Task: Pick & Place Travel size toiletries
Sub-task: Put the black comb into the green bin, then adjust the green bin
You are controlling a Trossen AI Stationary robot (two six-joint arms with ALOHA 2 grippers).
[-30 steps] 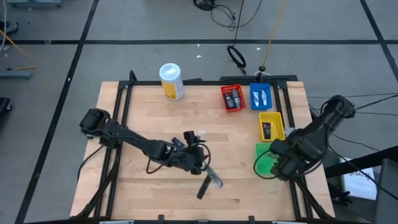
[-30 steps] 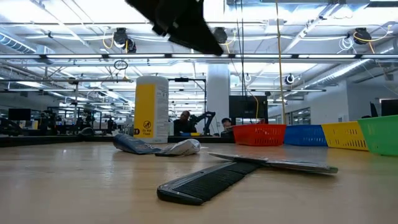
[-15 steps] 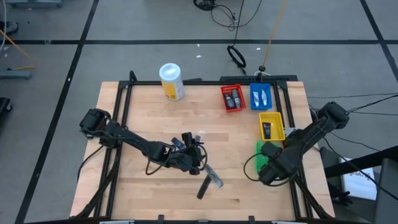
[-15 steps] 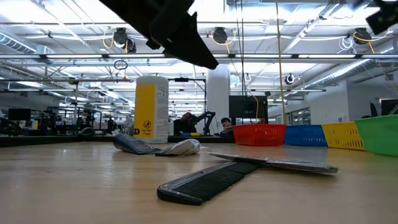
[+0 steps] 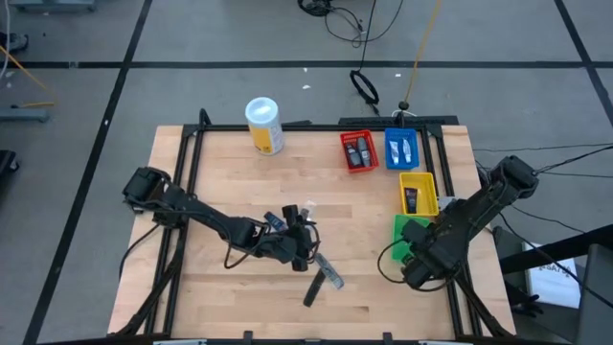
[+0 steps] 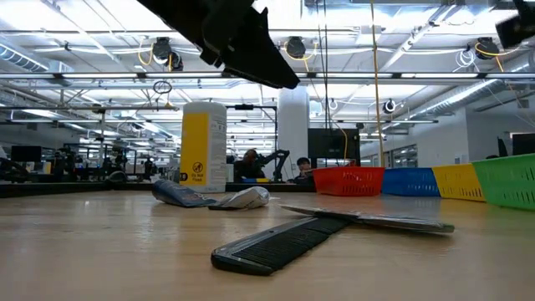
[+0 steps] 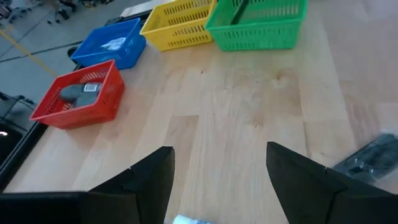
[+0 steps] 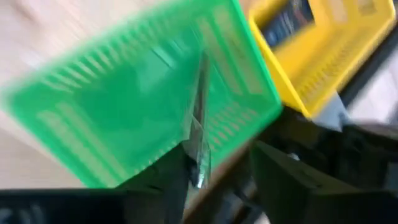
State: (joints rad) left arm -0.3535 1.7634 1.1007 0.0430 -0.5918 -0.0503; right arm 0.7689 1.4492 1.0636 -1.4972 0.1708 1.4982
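Over green bin (image 8: 118, 112) | right pincer (image 8: 214, 168) | blurred silvery sachet (image 8: 198, 134)

Counts, from the views on hand.

Arms: two, each with two dark fingers.

Bins on the desk: four, one each of red bin (image 5: 358, 151), blue bin (image 5: 401, 148), yellow bin (image 5: 419, 195), green bin (image 5: 410, 243).

White canister with yellow label (image 5: 264, 126): one.

Black comb (image 6: 280, 243): one, flat on the desk.

Small toiletry pieces loose mid-desk (image 6: 209, 197): at least two; more may sit under the left arm.

Red bin holds two dark items (image 5: 359, 151); the yellow bin one (image 5: 411, 199).
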